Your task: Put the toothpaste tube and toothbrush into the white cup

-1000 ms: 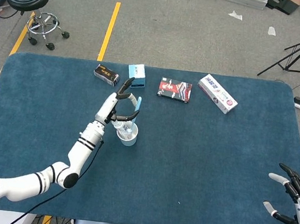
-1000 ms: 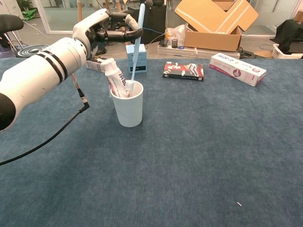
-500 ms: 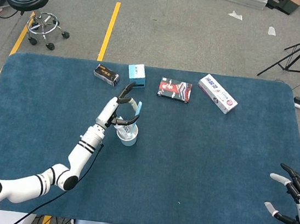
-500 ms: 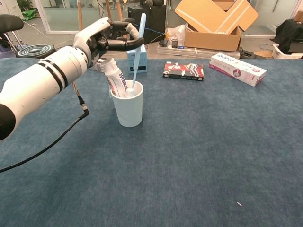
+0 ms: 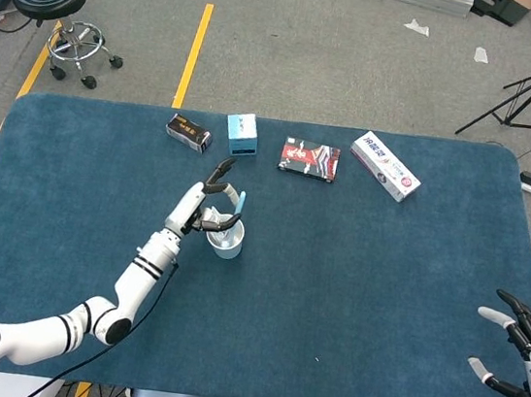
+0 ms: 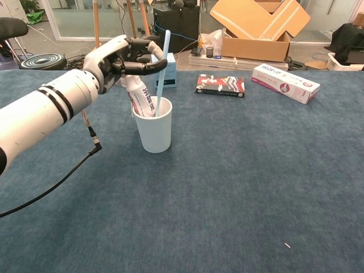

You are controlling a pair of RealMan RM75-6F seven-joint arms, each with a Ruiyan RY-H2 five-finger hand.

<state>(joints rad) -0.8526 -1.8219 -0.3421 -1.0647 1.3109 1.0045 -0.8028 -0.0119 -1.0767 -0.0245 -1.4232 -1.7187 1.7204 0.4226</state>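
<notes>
Currently left hand (image 6: 122,56) pinches the toothbrush (image 6: 162,68) near upright, its lower end inside the white cup (image 6: 152,128). Toothpaste tube (image 6: 139,98) stands in the cup too, leaning left. Right hand (image 5: 518,351) sits at the counter's (image 5: 383,273) right edge, fingers spread, holding nothing.

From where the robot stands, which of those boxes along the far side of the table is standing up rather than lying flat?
The small light blue box, second from the left. It stands upright, while the dark box, the red-patterned box and the long white box lie flat.
</notes>
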